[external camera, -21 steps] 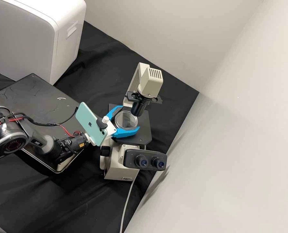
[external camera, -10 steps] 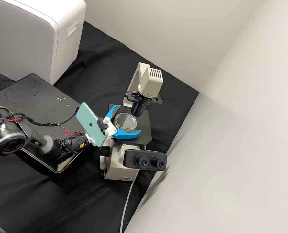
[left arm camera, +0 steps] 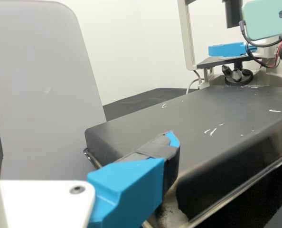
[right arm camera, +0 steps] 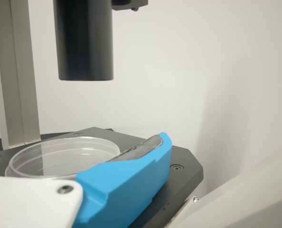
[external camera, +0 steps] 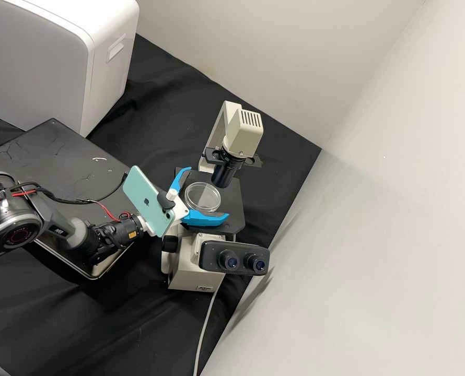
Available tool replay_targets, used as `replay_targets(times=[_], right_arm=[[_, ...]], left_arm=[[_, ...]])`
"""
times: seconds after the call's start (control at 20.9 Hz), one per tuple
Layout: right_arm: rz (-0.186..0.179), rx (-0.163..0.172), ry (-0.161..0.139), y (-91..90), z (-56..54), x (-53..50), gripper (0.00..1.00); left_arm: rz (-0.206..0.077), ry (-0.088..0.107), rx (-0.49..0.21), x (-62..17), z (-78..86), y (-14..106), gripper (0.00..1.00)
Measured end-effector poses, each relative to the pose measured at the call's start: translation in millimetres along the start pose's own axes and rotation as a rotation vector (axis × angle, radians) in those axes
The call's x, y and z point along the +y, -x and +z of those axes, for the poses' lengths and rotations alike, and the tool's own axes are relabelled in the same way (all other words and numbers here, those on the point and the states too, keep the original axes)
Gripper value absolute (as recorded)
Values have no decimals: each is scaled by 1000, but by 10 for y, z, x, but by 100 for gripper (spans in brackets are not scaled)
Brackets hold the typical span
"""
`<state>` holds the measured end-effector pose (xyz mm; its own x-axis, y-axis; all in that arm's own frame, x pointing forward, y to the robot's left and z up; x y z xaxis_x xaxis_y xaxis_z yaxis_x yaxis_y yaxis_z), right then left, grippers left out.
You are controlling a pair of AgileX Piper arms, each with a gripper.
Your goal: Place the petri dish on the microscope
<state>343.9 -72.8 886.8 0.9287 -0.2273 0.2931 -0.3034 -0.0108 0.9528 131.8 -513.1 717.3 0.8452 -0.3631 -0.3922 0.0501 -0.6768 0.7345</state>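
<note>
A clear petri dish (external camera: 202,196) lies flat on the microscope's black stage (external camera: 235,207), just beneath the dark condenser tube (external camera: 224,172). My right gripper (external camera: 207,192) comes in from the left and stands open, one blue finger on each side of the dish with a gap to its rim. The right wrist view has the dish (right arm camera: 60,156) beside one blue finger (right arm camera: 131,175), under the tube (right arm camera: 84,38). My left gripper (left arm camera: 60,161) is open with nothing in it, low beside a black slab (left arm camera: 217,123).
A white box (external camera: 55,57) stands at the back left, the black slab (external camera: 60,156) in front of it. The microscope's eyepieces (external camera: 235,259) face front, with a cable (external camera: 204,329) trailing forward. A pale wall (external camera: 379,235) closes the right side.
The right gripper's fingers have spread away from the petri dish while the gripper stayed in place. The dish now rests free on the stage.
</note>
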Motion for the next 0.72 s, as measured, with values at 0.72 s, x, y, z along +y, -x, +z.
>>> replay_targets(times=[0.72], right_arm=[[-4,-27,-70,395,-22,145,100]], left_arm=[[0,0,0,0,0,0,100]])
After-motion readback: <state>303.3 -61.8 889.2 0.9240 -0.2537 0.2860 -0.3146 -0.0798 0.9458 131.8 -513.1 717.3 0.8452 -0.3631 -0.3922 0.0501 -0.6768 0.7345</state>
